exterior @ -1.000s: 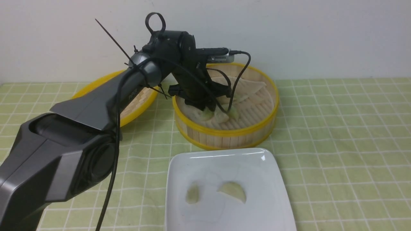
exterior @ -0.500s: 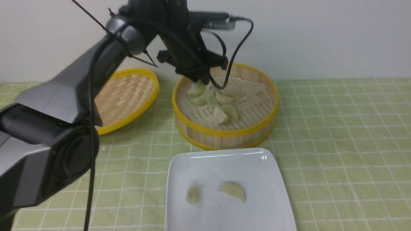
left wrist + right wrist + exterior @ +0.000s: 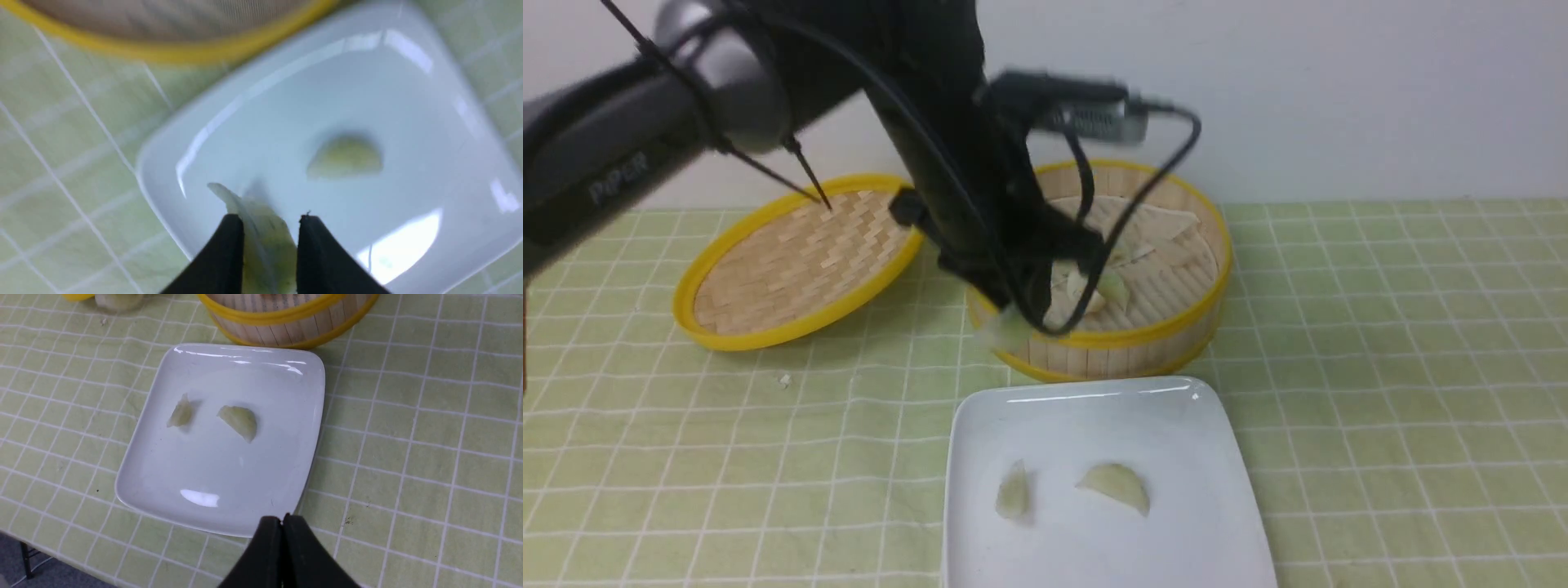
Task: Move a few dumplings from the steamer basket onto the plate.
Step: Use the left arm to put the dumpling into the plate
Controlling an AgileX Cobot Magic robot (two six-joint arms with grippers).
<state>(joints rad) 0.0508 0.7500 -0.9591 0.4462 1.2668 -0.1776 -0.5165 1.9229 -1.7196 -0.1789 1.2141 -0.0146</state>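
My left gripper is shut on a pale green dumpling and holds it in the air by the near left rim of the steamer basket. In the left wrist view the dumpling sits between the black fingers, above the white plate. Two dumplings lie on the plate. Several more dumplings lie in the basket, partly hidden by the arm. My right gripper is shut and empty above the plate's edge.
The shallow woven lid lies left of the basket on the green checked cloth. A white wall stands close behind the basket. The left arm's cable hangs over the basket. The table edge shows in the right wrist view.
My left gripper has risen out of the basket with a dumpling and moved over the basket's near left rim, toward the plate. The plate's two dumplings have not moved.
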